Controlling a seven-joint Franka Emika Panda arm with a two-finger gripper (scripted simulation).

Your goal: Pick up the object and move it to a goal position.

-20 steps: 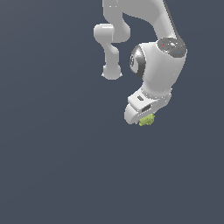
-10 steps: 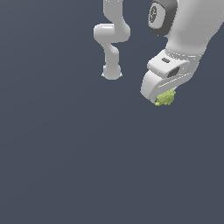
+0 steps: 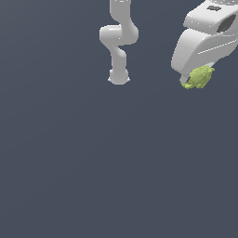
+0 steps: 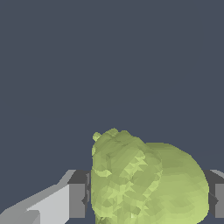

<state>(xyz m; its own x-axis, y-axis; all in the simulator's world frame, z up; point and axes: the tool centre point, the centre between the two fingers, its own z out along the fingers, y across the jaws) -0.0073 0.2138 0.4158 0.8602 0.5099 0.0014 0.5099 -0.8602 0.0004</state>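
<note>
The object (image 3: 199, 77) is a lumpy yellow-green blob hanging under my white gripper (image 3: 197, 79) near the upper part of the exterior view's right. In the wrist view the object (image 4: 146, 179) fills the space between the two dark finger pads (image 4: 78, 199), which press on its sides. My gripper (image 4: 148, 200) is shut on it, and the object is lifted off the dark grey floor. The hand's white body hides most of the fingers in the exterior view.
The arm's white base and lower links (image 3: 119, 44) stand at the top middle of the exterior view. A flat dark grey surface (image 3: 93, 162) spreads all around.
The gripper has carried the object upward and toward the exterior view's right, and it looks larger, closer to the camera. The grip on the object has held.
</note>
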